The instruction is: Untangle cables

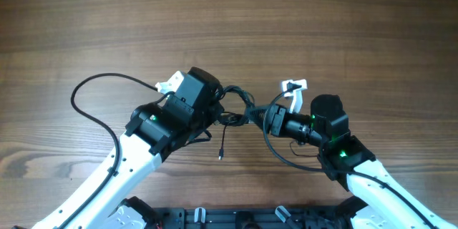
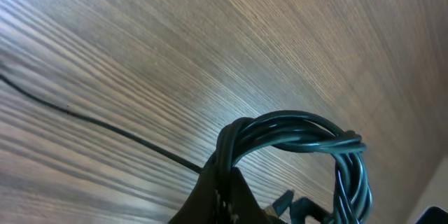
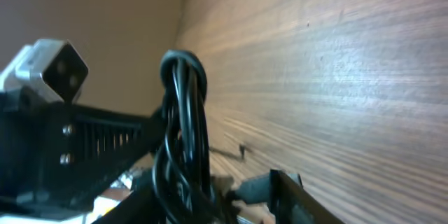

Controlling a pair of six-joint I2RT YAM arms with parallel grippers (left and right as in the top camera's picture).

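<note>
The left claw (image 1: 217, 107) is clamped shut on the black cables (image 1: 242, 100), whose twisted loop is held well above the desk (image 1: 229, 14), slightly toward 6 o'clock from its centre. One thin strand (image 1: 222, 143) is seen hanging toward 6 o'clock, ending in a small plug tip. At 3 o'clock of the bundle, the right claw (image 1: 259, 117) is set around it, fingers apart, not yet clamped.

The wooden table (image 1: 286, 21) carries one thin black cord (image 1: 73, 100), seemingly lying loose.
</note>
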